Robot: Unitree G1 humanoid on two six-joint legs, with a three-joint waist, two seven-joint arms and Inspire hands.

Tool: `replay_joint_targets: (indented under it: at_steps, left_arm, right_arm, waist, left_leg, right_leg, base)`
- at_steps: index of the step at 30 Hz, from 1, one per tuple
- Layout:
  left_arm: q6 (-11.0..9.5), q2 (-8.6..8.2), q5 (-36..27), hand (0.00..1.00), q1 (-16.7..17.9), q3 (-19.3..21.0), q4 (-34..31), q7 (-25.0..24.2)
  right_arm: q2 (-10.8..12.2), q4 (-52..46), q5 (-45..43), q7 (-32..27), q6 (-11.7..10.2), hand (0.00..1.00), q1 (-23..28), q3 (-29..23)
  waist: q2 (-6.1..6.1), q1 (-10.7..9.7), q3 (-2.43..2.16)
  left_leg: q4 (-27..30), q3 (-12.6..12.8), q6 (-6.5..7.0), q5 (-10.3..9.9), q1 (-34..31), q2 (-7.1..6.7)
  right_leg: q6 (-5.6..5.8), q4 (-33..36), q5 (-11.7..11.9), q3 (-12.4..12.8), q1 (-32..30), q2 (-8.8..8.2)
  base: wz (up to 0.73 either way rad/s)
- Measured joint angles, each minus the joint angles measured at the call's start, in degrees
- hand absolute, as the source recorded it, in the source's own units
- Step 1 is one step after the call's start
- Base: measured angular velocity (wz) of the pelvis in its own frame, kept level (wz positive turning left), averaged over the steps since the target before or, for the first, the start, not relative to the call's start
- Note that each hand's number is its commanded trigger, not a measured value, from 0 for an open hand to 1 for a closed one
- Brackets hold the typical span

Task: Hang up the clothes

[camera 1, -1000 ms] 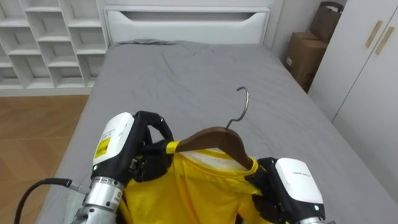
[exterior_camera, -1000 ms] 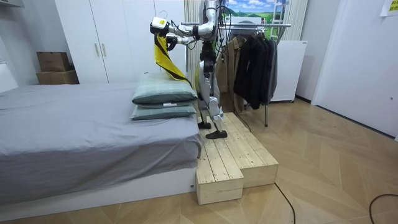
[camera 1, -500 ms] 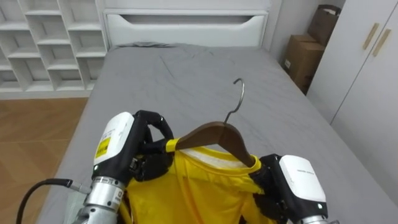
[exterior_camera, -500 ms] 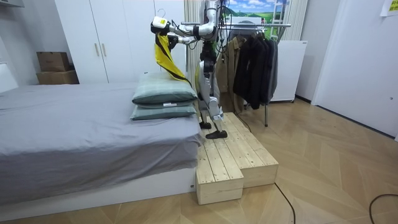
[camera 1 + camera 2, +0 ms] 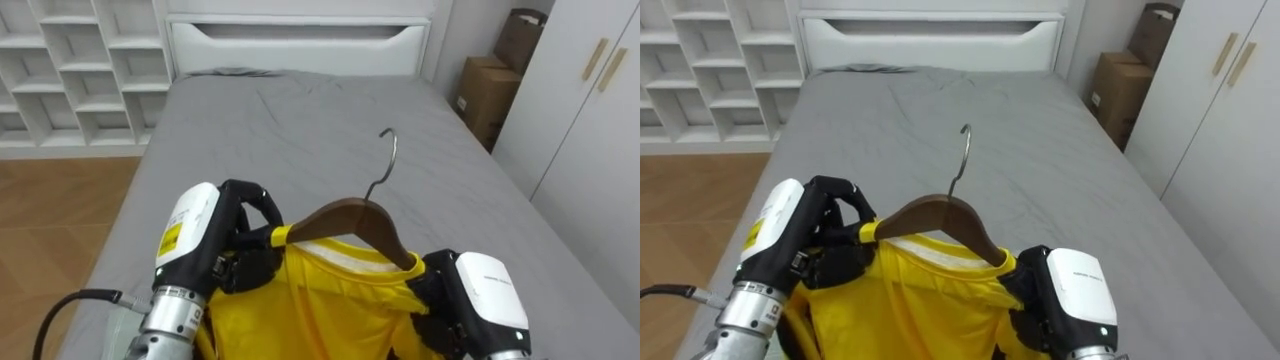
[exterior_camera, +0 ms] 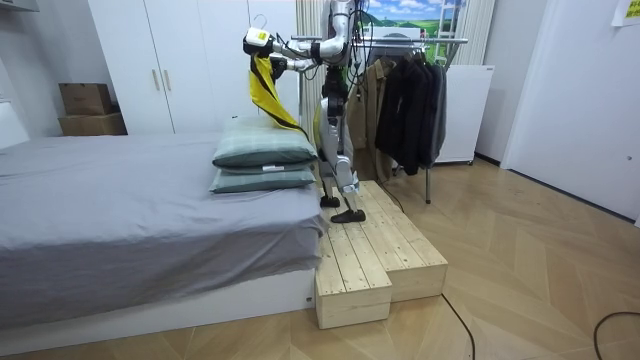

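The left robot hand (image 5: 232, 240) has its dark fingers curled around the left end of the wooden hanger (image 5: 345, 215), where a fold of the yellow garment (image 5: 320, 310) is wrapped over it. The right robot hand (image 5: 455, 300) is closed on the right end of the hanger, through the yellow cloth that covers this shoulder. The garment is on the hanger between the two hands, with its neckline under the middle of the hanger. The metal hook (image 5: 385, 160) stands up and points away from the robot.

Under and beyond the hands lies the grey bed (image 5: 300, 120), with a white headboard (image 5: 300, 45) at the far end. A white shelf unit (image 5: 70, 70) is at the left and cardboard boxes (image 5: 485, 90) stand beside a white wardrobe (image 5: 590, 120) at the right.

In the room view the robot stands upright on a wooden platform (image 6: 380, 250) beside the bed, near two pillows (image 6: 262, 160). Behind it is a clothes rack (image 6: 410, 40) with dark clothes (image 6: 410, 110).
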Motion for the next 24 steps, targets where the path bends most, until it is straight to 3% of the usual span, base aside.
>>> replay_joint_targets:
  at_steps: [12,24]
  left_arm:
    - [-2.1,-1.58,-2.7,0.00,0.0,-0.9,0.0,0.6]
    - [-2.2,-1.74,-9.2,0.00,0.0,-0.8,0.0,0.8]
  right_arm:
    - [0.2,0.1,0.0,1.4,0.0,1.00,0.0,-0.1]
    - [0.2,0.1,-0.1,5.6,0.1,1.00,0.0,-0.4]
  waist:
    - [0.06,-0.2,-0.03]
    - [0.52,-0.1,-0.12]
  left_leg:
    - [0.0,0.1,0.00,0.0,0.0,-0.02]
    - [0.0,0.7,0.00,0.0,0.4,-0.06]
  right_leg:
    - [0.00,0.1,0.0,0.0,0.0,-0.01]
    - [-0.04,0.3,0.0,0.8,0.0,0.14]
  base:
    - [0.00]
    - [-0.02]
